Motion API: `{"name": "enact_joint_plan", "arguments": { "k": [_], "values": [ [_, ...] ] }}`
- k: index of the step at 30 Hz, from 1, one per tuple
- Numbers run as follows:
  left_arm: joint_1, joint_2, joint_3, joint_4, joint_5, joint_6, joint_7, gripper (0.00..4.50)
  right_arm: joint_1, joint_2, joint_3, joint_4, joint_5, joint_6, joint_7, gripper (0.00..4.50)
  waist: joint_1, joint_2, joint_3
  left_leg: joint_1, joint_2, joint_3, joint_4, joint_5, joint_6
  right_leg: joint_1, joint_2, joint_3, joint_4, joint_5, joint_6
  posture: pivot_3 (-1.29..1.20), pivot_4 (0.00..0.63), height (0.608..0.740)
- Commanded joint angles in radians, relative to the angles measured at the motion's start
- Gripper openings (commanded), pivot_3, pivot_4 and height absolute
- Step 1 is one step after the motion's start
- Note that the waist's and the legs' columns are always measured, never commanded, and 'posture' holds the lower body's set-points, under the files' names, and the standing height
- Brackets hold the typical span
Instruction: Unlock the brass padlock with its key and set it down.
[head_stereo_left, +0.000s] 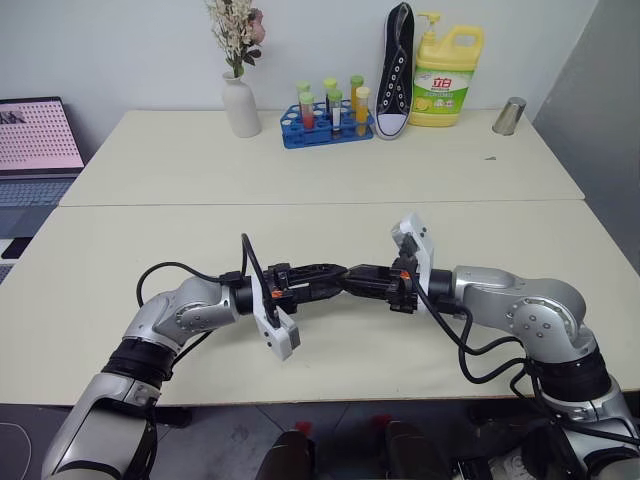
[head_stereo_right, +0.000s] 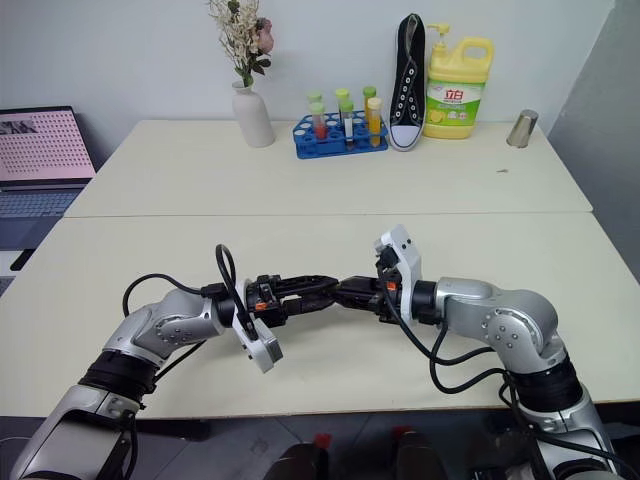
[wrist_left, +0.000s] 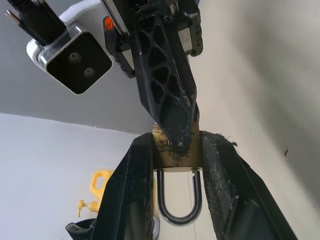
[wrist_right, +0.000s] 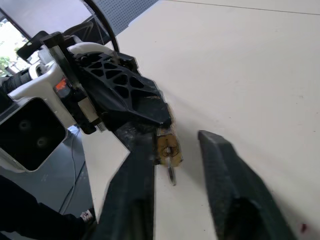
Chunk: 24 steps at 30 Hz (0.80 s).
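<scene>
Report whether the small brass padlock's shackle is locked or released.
Released, apparently: the small brass padlock shows one leg of its silver shackle out of the body.

In the head views the brass padlock (wrist_left: 176, 152) was too small to make out between the gripper tips. The left gripper (wrist_left: 175, 150) hid its sides, and a black fingertip (wrist_left: 172, 120) covered its keyway. The key (wrist_right: 171, 172) was blurred, seemingly still inserted.
</scene>
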Motion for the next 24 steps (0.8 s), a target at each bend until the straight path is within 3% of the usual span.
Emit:
{"name": "enact_joint_plan", "arguments": {
  "k": [1, 13, 15, 20, 24],
  "values": [
    [-0.002, 0.005, 0.001, -0.036, -0.031, -0.005, 0.005, 0.96, -0.018, 0.003, -0.033, -0.015, -0.016, -0.003, 0.016, 0.13, 0.0, 0.0, 0.0, 0.0, 0.0, 0.0, 0.0, 0.0, 0.0, 0.0, 0.0, 0.0, 0.0, 0.0, 0.0, 0.0, 0.15, 0.74],
    [0.009, 0.017, -0.023, -0.04, -0.082, -0.008, -0.017, 0.96, -0.015, 0.015, -0.041, -0.017, -0.042, 0.001, 0.04, 0.13, 0.0, 0.0, 0.0, 0.0, 0.0, 0.0, 0.0, 0.0, 0.0, 0.0, 0.0, 0.0, 0.0, 0.0, 0.0, 0.0, 0.15, 0.74],
    [0.015, 0.025, -0.034, -0.046, -0.13, 0.001, -0.038, 1.69, -0.013, 0.018, -0.043, -0.019, -0.046, 0.001, 0.041, 0.13, 0.0, 0.0, 0.0, 0.0, 0.0, 0.0, 0.0, 0.0, 0.0, 0.0, 0.0, 0.0, 0.0, 0.0, 0.0, 0.0, 0.15, 0.74],
    [0.077, 0.103, -0.049, -0.102, -0.207, 0.001, -0.097, 3.03, -0.003, 0.017, -0.053, -0.022, -0.072, -0.004, 0.044, 0.13, -0.005, 0.0, 0.0, 0.0, 0.0, 0.0, 0.0, 0.0, 0.0, 0.0, 0.0, 0.0, 0.0, 0.0, 0.0, 0.0, 0.15, 0.74],
    [0.142, 0.147, -0.035, -0.163, -0.277, 0.037, -0.121, 3.04, 0.004, 0.006, -0.059, -0.017, -0.101, -0.015, 0.055, 0.13, -0.003, 0.0, 0.0, 0.0, 0.001, 0.0, 0.0, 0.0, 0.0, -0.001, 0.0, 0.001, 0.001, 0.0, 0.0, 0.0, 0.15, 0.74]
  ]
}}
